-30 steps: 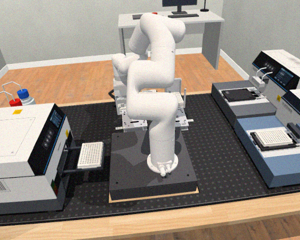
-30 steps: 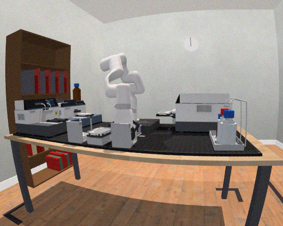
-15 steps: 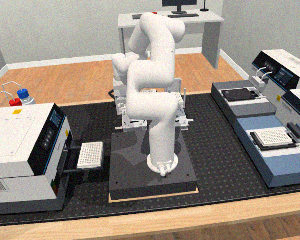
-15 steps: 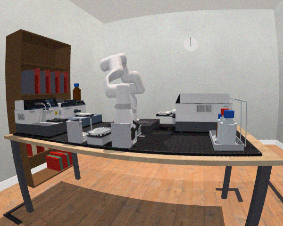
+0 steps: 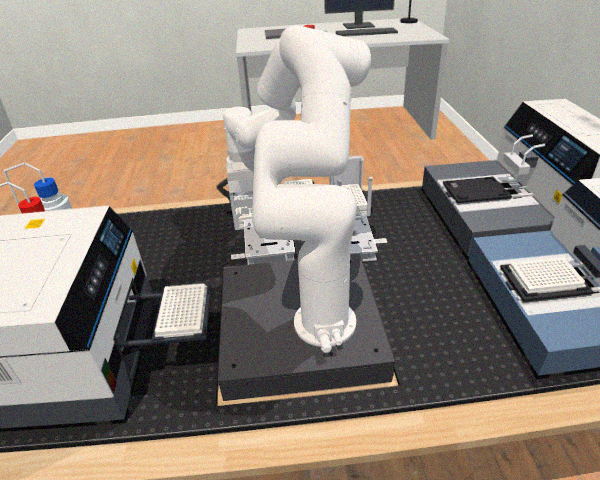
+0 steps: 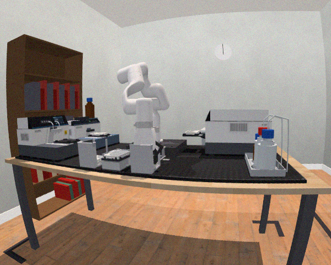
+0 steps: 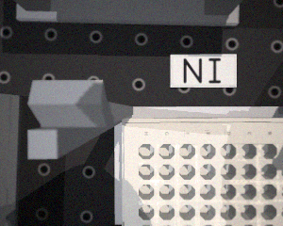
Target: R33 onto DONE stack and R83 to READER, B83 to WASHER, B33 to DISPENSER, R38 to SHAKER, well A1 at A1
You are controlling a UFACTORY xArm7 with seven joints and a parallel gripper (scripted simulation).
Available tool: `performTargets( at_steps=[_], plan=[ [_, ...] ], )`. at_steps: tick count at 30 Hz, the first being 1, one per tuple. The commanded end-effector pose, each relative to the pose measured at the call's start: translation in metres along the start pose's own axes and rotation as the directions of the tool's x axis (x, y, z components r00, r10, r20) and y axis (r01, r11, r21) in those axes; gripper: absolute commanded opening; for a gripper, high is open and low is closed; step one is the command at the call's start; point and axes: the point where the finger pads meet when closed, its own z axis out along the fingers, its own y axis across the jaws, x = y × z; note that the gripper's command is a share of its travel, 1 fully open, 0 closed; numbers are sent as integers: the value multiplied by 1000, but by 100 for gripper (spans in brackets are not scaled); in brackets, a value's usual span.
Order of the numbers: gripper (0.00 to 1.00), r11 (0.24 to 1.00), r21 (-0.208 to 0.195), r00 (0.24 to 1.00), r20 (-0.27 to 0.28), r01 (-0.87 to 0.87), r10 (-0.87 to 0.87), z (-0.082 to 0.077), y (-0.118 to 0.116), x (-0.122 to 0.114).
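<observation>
The IN label (image 7: 203,71) was seen upside down from the wrist, and a white well plate (image 7: 203,174) lay just below it in that view, filling the lower right of the picture. From its place beside that label it was judged to be plate B83, the top plate of the IN stack; no marking on it could be read. A grey block (image 7: 66,101) stood left of the label and a little lower, apart from the plate's edge.

The gripper's fingers were not shown in any view, as the arm (image 5: 310,155) was folded back over that station and hid them. They were judged to be clamped on the plate, held wide across it.

The step in hand was taken to be the lift out of IN towards WASHER. A straight vertical pull would be called for, with the plate kept level until the tops of the rack walls were passed, since any sideways drift beside the label could catch a wall or drag the plate beneath. The labelled short end would have to be tracked, so that A1 could be matched at WASHER.
</observation>
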Motion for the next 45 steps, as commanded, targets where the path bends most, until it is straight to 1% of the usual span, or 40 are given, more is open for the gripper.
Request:
performTargets(
  at_steps=[1, 16, 45],
  plan=[
    [0, 1000, -1, 1000, 4, 0, 0, -2, 0, -1],
    [0, 1000, -1, 1000, 4, 0, 0, -2, 0, -1],
    [0, 1000, -1, 1000, 4, 0, 0, -11, 0, -1]
  ],
)
